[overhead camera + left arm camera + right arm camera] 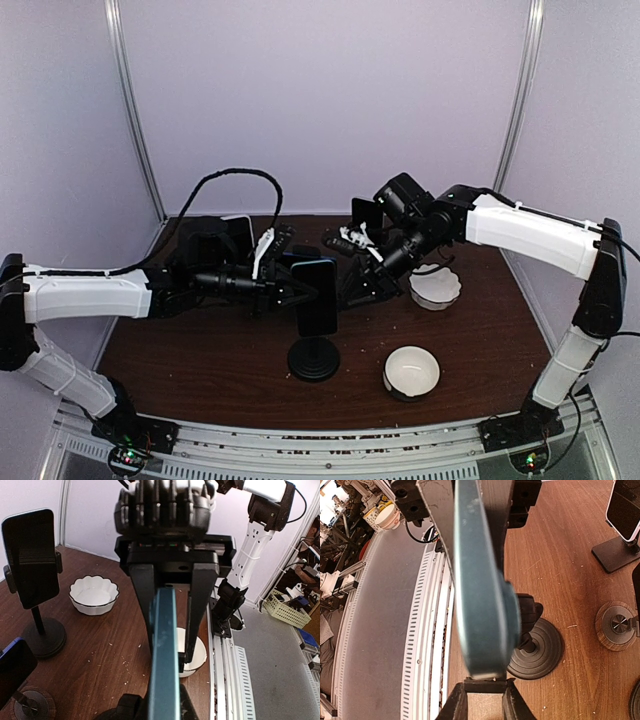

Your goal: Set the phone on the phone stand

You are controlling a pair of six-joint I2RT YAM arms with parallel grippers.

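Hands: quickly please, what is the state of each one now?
Left hand: closed, holding the phone.
Right hand: partly open, holding nothing.

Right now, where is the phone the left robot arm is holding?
In the top view, the phone stands upright at mid-table, pinched in the left gripper, right over the round black stand and left of the nearer white bowl.

The phone [318,297], dark-faced with a teal-blue rim, stands upright on its short end directly over the stand [313,359], a short black post on a round black base; seated or not, I can't tell.
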